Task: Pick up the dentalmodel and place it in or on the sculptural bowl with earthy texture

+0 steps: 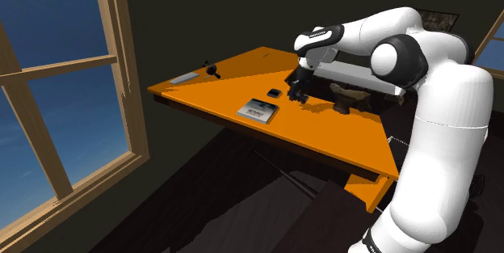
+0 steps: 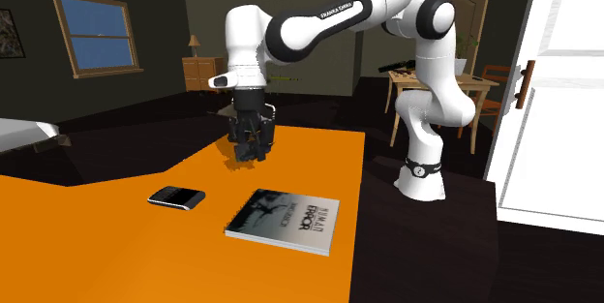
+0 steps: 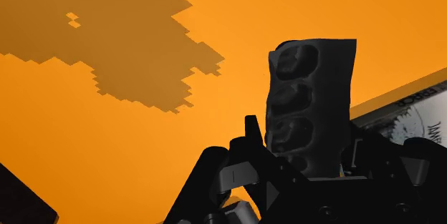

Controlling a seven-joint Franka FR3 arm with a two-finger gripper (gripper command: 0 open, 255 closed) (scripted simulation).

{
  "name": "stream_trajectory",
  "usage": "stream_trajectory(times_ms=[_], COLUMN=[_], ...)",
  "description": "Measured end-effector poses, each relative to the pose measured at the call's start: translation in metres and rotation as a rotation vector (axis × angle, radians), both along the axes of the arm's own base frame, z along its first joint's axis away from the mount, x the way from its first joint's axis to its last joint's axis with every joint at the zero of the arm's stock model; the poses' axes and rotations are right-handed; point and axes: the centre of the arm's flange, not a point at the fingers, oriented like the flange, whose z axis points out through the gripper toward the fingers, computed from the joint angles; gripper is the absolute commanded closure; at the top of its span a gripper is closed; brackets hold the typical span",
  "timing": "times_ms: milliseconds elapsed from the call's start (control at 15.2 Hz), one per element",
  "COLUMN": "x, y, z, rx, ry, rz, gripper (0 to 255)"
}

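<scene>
Shoulder view, left to right from magazine (image 1: 258,111) on orange table (image 1: 242,65): small black device (image 1: 275,92) just behind magazine. Gripper (image 1: 297,94) near magazine's right, fingers clamped on dark grey dentalmodel (image 3: 309,101) (tooth bumps visible in wrist view). Dark sculptural bowl (image 1: 343,102) further right of magazine.
</scene>
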Motion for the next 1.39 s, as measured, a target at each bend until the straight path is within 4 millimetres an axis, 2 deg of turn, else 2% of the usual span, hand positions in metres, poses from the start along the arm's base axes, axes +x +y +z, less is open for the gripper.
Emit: stream_trajectory(times_ms=[1386], x=[0.000], y=[-0.001], z=[0.111], rx=[0.000], ry=[0.000], rz=[0.000], gripper=[255])
